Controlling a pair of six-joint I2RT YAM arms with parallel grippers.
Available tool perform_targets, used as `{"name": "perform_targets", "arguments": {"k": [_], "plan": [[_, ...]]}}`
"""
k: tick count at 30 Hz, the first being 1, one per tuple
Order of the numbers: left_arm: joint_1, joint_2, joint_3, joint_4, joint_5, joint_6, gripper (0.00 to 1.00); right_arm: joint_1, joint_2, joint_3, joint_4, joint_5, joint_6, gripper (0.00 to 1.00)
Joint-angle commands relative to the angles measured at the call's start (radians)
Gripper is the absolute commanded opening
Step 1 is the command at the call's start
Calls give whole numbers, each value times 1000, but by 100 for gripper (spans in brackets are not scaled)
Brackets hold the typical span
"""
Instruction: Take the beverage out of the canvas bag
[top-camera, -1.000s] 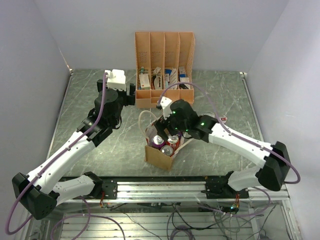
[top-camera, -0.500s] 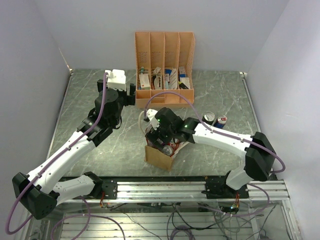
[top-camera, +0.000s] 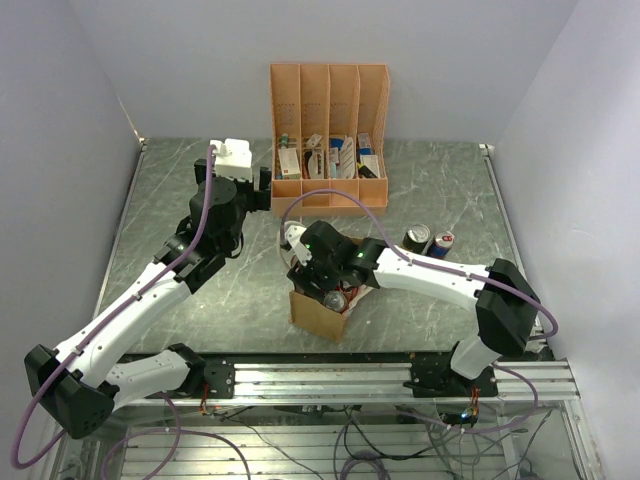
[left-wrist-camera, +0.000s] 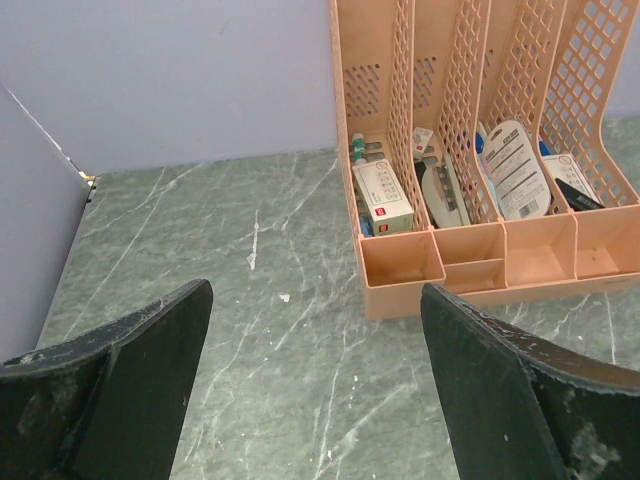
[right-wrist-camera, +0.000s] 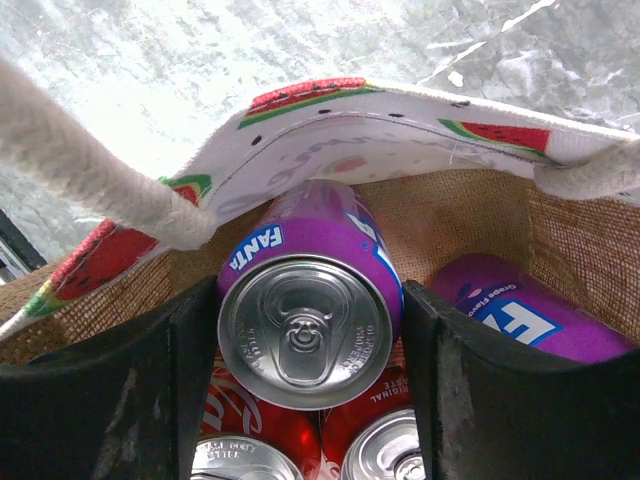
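Observation:
The canvas bag stands near the table's front middle. Its woven brown wall has a watermelon-print lining and cream rope handles. Inside it a purple Fanta can leans up above two red cola cans. A second purple can lies to its right. My right gripper reaches down into the bag, with a finger pressed on each side of the purple Fanta can. My left gripper is open and empty over bare table at the back left.
An orange-pink slotted file organizer with small boxes stands at the back; it also fills the upper right of the left wrist view. Two cans stand on the table right of the bag.
My right gripper has moved left and down into the bag and now has its fingers round the purple Fanta can. The two cans on the table have not moved. The left arm has not moved.

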Motion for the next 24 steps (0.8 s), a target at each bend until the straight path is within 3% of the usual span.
{"name": "perform_targets", "arguments": {"k": [1, 17, 21, 24], "plan": [[-8, -3, 44, 12, 7, -10, 95, 6, -3, 30, 15, 12, -7, 63], [-8, -2, 45, 9, 14, -13, 96, 4, -146, 3, 69, 28, 5, 9], [-8, -3, 47, 7, 15, -14, 95, -20, -204, -12, 95, -6, 23, 0], [-8, -3, 47, 7, 17, -15, 95, -53, -238, -25, 109, -38, 41, 0]]}}
